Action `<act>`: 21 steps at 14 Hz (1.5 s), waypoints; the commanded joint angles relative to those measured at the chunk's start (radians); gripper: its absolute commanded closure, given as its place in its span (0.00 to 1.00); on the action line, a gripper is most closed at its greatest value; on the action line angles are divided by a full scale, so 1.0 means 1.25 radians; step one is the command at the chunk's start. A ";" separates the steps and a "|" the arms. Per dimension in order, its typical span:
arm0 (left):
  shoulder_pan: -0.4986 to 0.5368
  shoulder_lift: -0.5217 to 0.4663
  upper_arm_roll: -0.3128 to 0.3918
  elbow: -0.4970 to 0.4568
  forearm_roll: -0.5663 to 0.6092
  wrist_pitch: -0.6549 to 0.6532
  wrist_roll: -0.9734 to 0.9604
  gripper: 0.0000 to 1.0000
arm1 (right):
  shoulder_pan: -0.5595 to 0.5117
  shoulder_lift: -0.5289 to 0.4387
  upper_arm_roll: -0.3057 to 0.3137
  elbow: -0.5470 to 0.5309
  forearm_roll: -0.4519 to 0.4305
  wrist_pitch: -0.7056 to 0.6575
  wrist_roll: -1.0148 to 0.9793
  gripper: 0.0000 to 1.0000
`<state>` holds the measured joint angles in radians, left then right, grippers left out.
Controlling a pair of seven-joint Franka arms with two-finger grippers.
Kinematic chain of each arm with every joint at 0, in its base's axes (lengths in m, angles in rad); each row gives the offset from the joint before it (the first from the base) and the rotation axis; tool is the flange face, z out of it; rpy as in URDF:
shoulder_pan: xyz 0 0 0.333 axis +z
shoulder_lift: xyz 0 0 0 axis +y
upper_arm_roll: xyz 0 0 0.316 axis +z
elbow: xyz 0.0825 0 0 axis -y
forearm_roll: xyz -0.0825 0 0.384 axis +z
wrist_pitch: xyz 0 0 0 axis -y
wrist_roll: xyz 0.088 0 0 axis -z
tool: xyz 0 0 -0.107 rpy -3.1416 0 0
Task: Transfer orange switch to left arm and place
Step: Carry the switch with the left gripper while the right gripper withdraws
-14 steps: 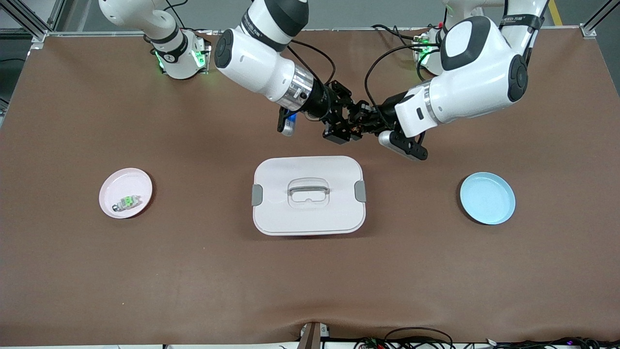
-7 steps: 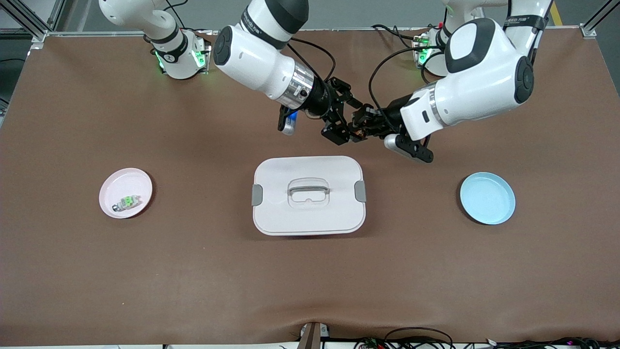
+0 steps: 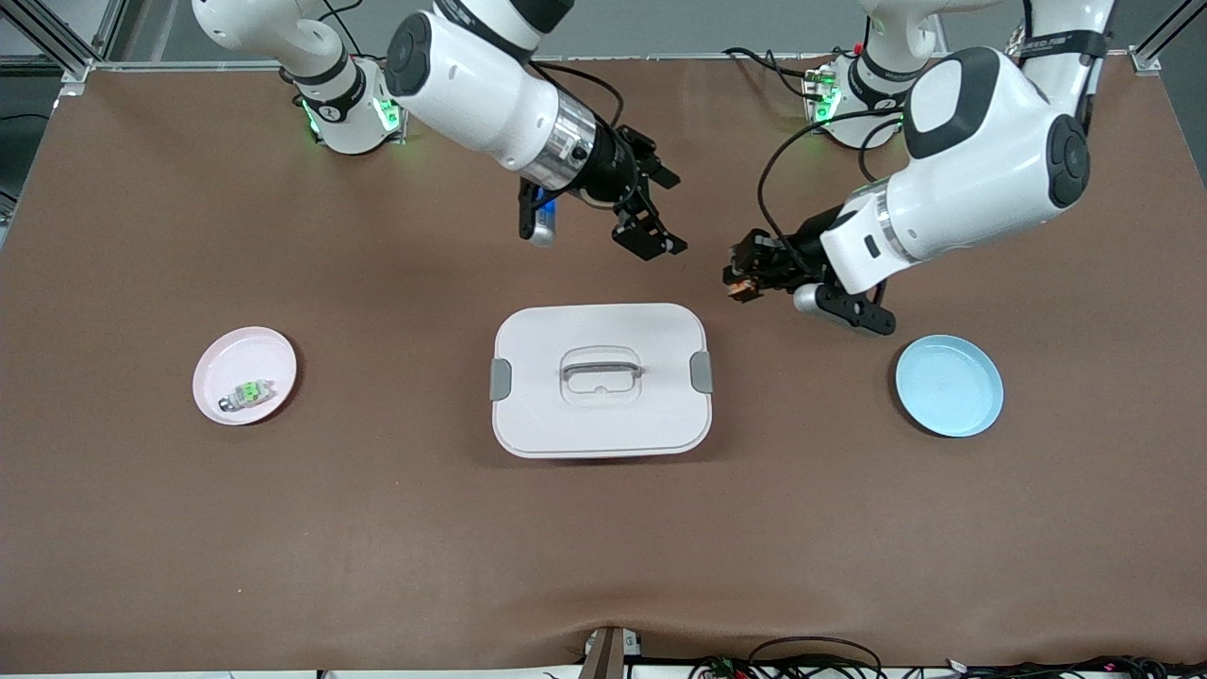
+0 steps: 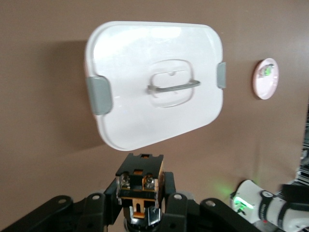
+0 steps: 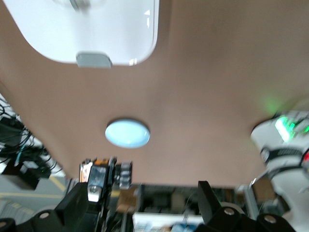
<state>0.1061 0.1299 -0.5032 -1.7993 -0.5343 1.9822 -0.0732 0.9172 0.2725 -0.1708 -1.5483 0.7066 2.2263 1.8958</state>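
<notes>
Handover looks complete: the left gripper (image 3: 745, 279) is clenched on the orange switch (image 4: 140, 182), aloft beside the box (image 3: 601, 415) corner rather than over it, toward the blue plate (image 3: 949, 386), probably its destination. The right gripper (image 3: 651, 207), fingers spread and empty, hangs above the table (image 3: 377, 528) near the robots' edge.
</notes>
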 commanded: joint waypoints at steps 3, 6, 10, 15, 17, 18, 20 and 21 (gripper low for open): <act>0.090 -0.008 -0.004 0.033 0.119 -0.076 0.007 1.00 | -0.006 -0.054 -0.019 0.048 -0.230 -0.218 -0.042 0.00; 0.138 -0.008 -0.004 0.036 0.200 -0.107 0.011 1.00 | -0.006 -0.065 -0.022 0.070 -0.321 -0.378 -0.168 0.00; 0.217 -0.007 -0.004 0.005 0.338 -0.122 0.152 1.00 | -0.007 -0.093 -0.034 0.092 -0.423 -0.519 -0.356 0.00; 0.321 0.020 -0.004 -0.047 0.429 -0.091 0.424 1.00 | -0.049 -0.152 -0.079 0.091 -0.450 -0.630 -0.630 0.00; 0.349 0.032 -0.004 -0.065 0.451 -0.064 0.533 1.00 | -0.051 -0.170 -0.116 0.089 -0.467 -0.659 -0.716 0.00; 0.367 0.052 -0.004 -0.065 0.471 -0.056 0.581 1.00 | -0.051 -0.177 -0.136 0.089 -0.483 -0.673 -0.768 0.00; 0.381 0.093 -0.004 -0.065 0.500 -0.016 0.699 1.00 | -0.051 -0.197 -0.183 0.085 -0.504 -0.697 -0.878 0.00; 0.385 0.112 -0.004 -0.065 0.505 0.002 0.738 1.00 | -0.051 -0.203 -0.204 0.085 -0.509 -0.711 -0.917 0.00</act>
<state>0.5726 0.2277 -0.4958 -1.8802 0.0638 1.9399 0.7491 0.8488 0.0513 -0.3859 -1.4298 0.0991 1.3665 0.8468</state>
